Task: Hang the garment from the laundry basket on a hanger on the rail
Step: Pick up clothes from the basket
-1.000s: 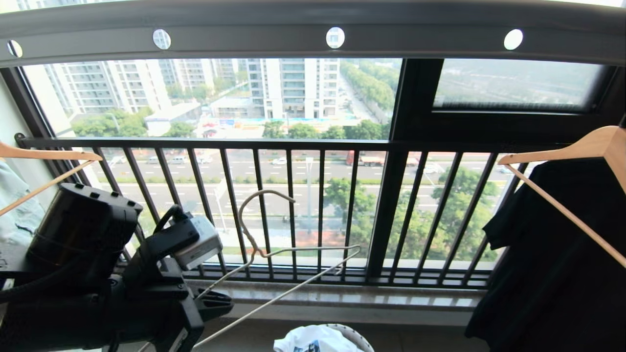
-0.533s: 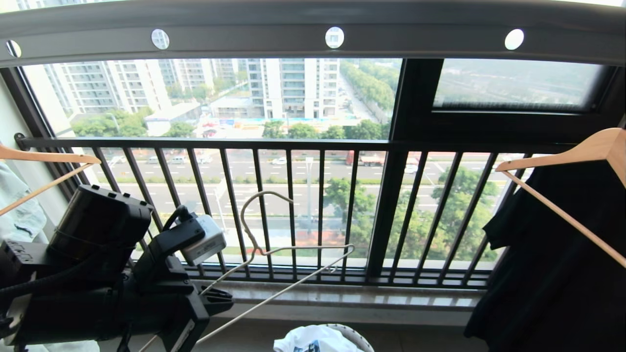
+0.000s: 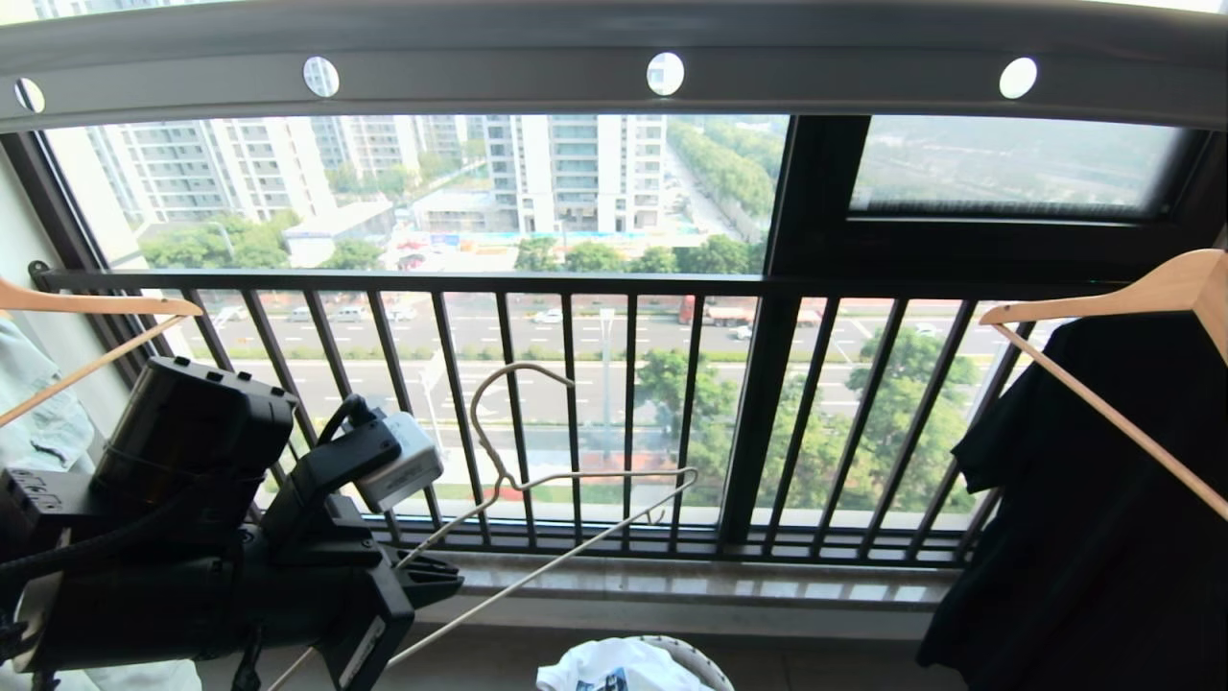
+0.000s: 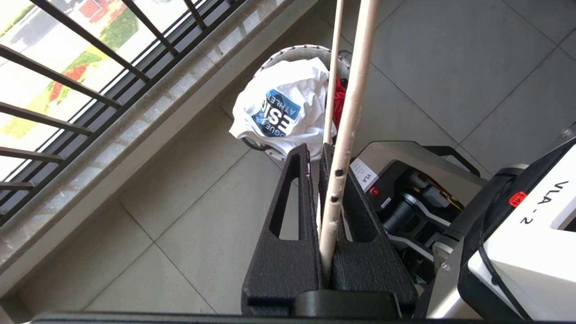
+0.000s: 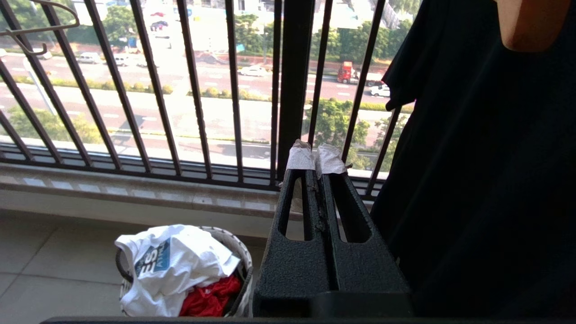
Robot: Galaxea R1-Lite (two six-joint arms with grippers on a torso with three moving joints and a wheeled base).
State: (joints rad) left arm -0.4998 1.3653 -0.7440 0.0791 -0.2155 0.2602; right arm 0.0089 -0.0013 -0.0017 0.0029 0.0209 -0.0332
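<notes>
My left gripper (image 4: 320, 155) was clamped tight on one shoulder of the hanger (image 3: 537, 480), holding it tilted up before the black railing (image 3: 614, 284). My right gripper (image 5: 316, 158) sat closed and empty. On the floor, the garment (image 4: 283, 110) lay heaped in the laundry basket (image 5: 240, 252) over a red cloth (image 5: 209, 294). The rail (image 3: 815, 72) ran overhead.
</notes>
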